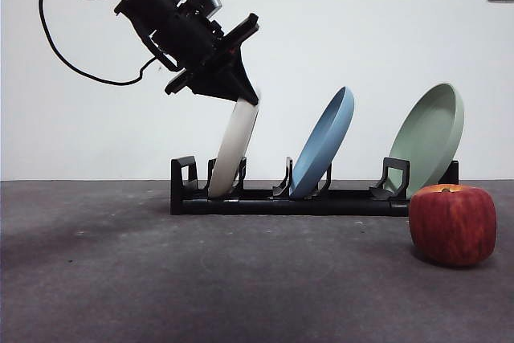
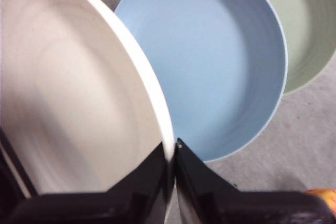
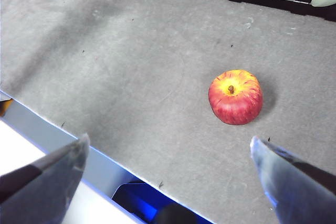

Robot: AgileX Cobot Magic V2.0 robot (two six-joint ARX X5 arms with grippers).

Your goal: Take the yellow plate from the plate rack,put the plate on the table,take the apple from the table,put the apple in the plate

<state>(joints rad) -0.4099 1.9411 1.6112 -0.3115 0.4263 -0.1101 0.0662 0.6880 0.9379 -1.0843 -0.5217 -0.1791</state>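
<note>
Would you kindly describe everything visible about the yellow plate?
The yellow plate is a round, shallow, matte cream dish with a raised rim. It stands on edge, tilted, in the end slot of the plate rack, beside the blue plate. The left gripper is shut on its upper rim.

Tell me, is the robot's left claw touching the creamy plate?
Touching. The left wrist view shows the left gripper with both jaws pinched on the rim of the yellow plate. The front view shows it at the plate's top edge too.
</note>
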